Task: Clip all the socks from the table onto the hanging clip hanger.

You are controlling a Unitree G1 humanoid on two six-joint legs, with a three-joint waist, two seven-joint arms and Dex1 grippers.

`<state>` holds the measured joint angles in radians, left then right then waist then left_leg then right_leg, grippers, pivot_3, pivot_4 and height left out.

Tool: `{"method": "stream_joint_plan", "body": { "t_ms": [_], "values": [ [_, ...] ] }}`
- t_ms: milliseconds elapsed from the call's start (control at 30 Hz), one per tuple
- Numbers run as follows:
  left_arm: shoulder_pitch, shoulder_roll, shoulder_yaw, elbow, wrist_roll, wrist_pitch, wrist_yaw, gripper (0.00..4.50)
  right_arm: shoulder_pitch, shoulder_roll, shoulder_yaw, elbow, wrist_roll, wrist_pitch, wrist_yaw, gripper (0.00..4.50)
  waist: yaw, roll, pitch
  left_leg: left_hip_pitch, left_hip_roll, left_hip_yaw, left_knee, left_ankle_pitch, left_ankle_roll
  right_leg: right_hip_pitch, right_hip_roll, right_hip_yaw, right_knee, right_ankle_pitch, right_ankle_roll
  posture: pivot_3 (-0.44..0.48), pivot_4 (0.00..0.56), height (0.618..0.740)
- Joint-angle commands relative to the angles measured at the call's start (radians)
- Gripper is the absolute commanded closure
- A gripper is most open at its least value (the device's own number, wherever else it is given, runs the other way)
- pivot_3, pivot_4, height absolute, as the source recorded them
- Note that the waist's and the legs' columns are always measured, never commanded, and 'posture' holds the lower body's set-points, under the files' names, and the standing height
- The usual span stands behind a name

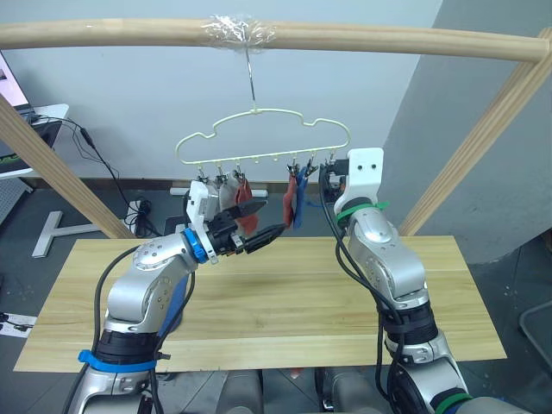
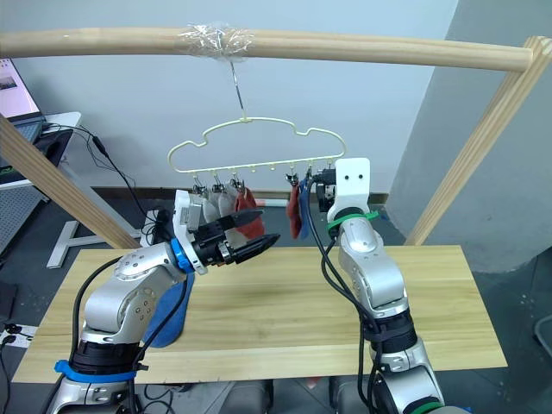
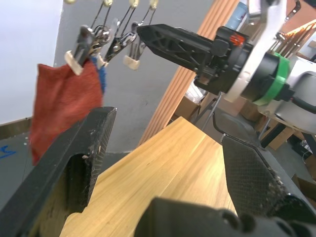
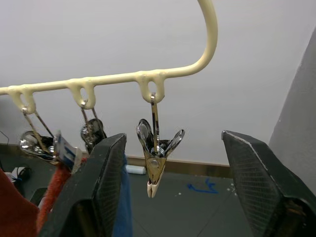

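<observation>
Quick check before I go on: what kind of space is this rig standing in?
Probably a lab or workshop test bay, not a home. A wooden pole frame carries the clip hanger over a plain plank table, with cables and a power strip on the grey floor and cardboard boxes behind.

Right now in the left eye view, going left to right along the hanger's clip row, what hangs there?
Grey socks → rust-red sock → rust-red sock → blue sock → right gripper, all under the clip hanger.

Both arms raised to the clip hanger (image 1: 263,142): left claw (image 1: 255,222) open below it, right claw (image 4: 173,192) open at its right end.
</observation>
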<state>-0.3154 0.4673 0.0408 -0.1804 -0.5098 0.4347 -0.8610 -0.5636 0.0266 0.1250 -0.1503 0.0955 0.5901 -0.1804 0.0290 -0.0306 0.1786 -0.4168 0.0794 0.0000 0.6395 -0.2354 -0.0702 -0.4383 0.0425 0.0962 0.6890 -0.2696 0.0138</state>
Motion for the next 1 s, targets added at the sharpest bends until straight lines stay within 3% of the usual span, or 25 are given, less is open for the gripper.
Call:
{"method": "stream_joint_plan", "body": {
  "t_ms": [33, 667, 767, 1000],
  "values": [
    [-0.008, 0.000, 0.000, -0.034, -0.014, -0.006, -0.001, 0.56, -0.045, 0.022, -0.016, 0.007, -0.022, -0.033, 0.002, 1.30, 0.000, 0.000, 0.000, 0.000, 0.000, 0.000, 0.001, 0.000, 0.000, 0.000, 0.000, 0.000, 0.001, 0.000, 0.000, 0.214, 0.160, 0.740],
    [-0.019, -0.011, -0.003, -0.113, -0.029, 0.059, 0.063, 0.56, -0.108, 0.129, -0.060, 0.125, 0.005, -0.078, 0.015, 1.30, 0.000, 0.000, 0.000, 0.001, 0.000, -0.001, 0.005, 0.000, 0.000, 0.000, 0.000, 0.000, 0.007, 0.000, 0.000, 0.225, 0.163, 0.740],
    [-0.016, -0.014, -0.004, -0.132, -0.031, 0.075, 0.074, 0.56, -0.111, 0.139, -0.085, 0.131, 0.016, -0.084, 0.004, 2.20, 0.000, 0.000, 0.000, 0.001, 0.000, -0.001, 0.005, 0.000, 0.000, 0.000, 0.000, 0.000, 0.008, 0.000, 0.000, 0.240, 0.166, 0.740],
    [-0.014, -0.013, -0.002, -0.149, -0.038, 0.092, 0.084, 0.56, -0.102, 0.145, -0.101, 0.109, 0.021, -0.126, 0.007, 2.20, 0.000, 0.000, 0.000, 0.001, 0.000, -0.001, 0.005, 0.000, 0.000, 0.000, 0.000, 0.000, 0.007, 0.000, 0.000, 0.240, 0.166, 0.740]
  ]
}}
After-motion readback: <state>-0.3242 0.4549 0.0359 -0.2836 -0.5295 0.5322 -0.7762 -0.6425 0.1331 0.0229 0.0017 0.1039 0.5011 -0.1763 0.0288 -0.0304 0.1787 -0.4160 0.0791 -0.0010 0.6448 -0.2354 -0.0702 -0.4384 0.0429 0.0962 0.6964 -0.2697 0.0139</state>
